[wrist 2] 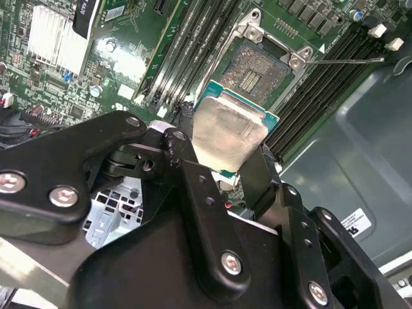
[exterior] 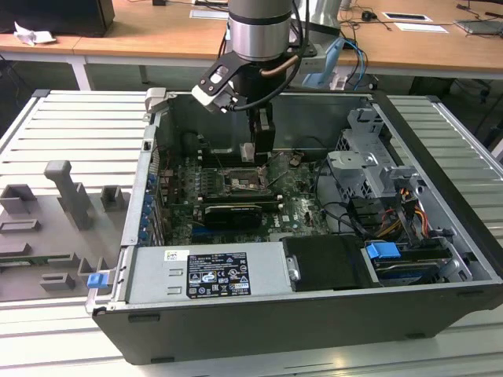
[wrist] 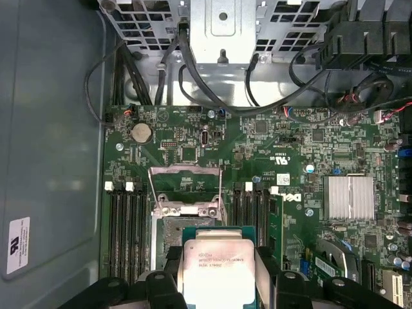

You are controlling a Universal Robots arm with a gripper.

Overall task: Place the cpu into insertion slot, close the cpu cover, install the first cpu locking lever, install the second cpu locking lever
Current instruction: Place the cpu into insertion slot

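Computer case (exterior: 314,267) lies open on ribbed grey table (exterior: 71,126), desks (exterior: 157,35) behind. Upper centre, exterior view: gripper (exterior: 255,149) jaws closed on the cpu (wrist: 219,273), clear of the insertion slot (wrist 2: 257,67).

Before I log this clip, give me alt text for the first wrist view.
The gripper holds the cpu, metal top facing the camera, above the green motherboard, close to the insertion slot, whose cpu cover is lifted open.
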